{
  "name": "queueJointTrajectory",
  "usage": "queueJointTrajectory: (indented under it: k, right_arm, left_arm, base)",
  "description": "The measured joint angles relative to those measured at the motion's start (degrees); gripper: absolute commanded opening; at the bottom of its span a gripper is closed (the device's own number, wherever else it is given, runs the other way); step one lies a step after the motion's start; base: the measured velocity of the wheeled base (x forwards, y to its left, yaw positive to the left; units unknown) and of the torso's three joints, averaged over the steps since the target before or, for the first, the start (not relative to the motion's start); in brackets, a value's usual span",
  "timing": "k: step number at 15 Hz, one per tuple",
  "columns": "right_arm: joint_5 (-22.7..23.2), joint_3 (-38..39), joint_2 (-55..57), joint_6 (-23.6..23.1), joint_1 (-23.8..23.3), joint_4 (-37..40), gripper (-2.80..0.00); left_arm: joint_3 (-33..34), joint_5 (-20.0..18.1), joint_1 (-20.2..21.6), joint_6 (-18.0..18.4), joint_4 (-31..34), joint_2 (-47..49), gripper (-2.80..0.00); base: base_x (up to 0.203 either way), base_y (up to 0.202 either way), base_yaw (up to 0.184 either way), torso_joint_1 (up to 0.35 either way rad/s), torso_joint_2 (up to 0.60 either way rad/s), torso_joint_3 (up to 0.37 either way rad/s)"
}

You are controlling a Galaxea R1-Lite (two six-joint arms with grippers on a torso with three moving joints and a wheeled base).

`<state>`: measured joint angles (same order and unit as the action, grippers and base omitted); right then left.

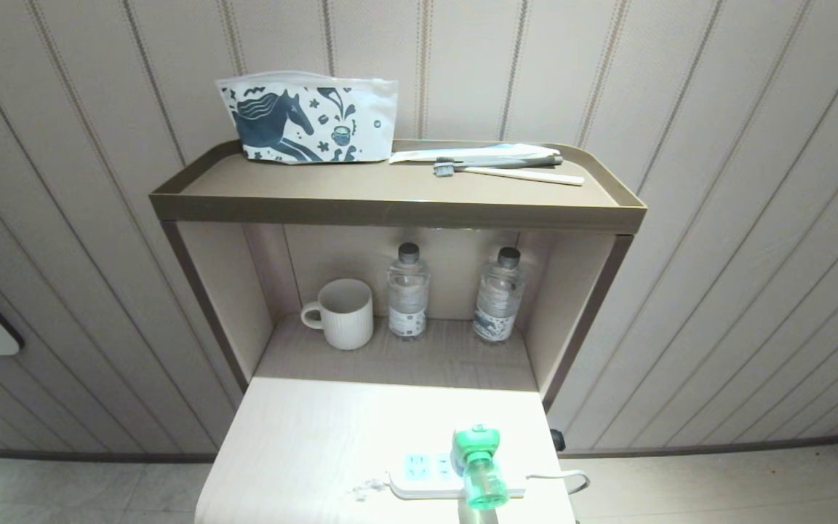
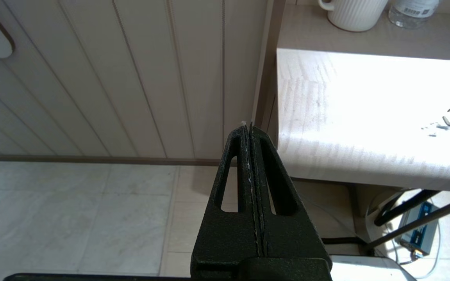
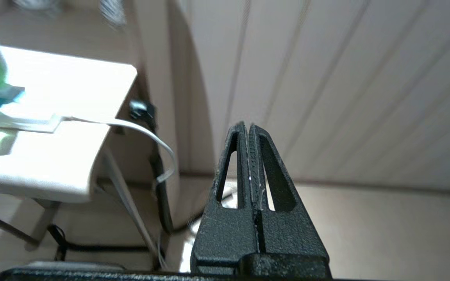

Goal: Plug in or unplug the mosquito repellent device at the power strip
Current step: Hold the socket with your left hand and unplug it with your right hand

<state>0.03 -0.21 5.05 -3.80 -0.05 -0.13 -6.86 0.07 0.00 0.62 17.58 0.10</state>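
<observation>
Mosquito repellent device (image 1: 479, 466) — seated in power strip (image 1: 433, 477) — likely light, top-heavy, slick; grasp its rigid head. Both grippers clenched, empty.

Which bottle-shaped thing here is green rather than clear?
The mosquito repellent device, standing on the power strip at the table's front edge; the two water bottles in the shelf are clear with dark caps.
</observation>
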Motion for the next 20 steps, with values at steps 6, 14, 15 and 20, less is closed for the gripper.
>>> queueJointTrajectory:
  k: [6, 14, 15, 20]
  right_arm:
    - [-0.3, 0.2, -4.3, 4.6, 0.2, 1.1, -2.8]
    - [-0.3, 0.2, -4.8, 5.0, 0.0, 1.0, -2.8]
    - [-0.3, 0.2, -4.8, 5.1, 0.0, 0.9, -2.8]
    - [-0.3, 0.1, -4.9, 5.3, 0.0, 1.0, -2.8]
  left_arm:
    - [0.0, 0.0, 0.0, 0.0, 0.0, 0.0, -2.8]
    - [0.0, 0.0, 0.0, 0.0, 0.0, 0.0, -2.8]
    - [0.0, 0.0, 0.0, 0.0, 0.0, 0.0, -2.8]
    - [0.0, 0.0, 0.0, 0.1, 0.0, 0.0, -2.8]
  base:
    - [0.0, 0.0, 0.0, 0.0, 0.0, 0.0]
    - [0.0, 0.0, 0.0, 0.0, 0.0, 0.0]
    - [0.0, 0.0, 0.0, 0.0, 0.0, 0.0]
    - [0.0, 0.0, 0.0, 0.0, 0.0, 0.0]
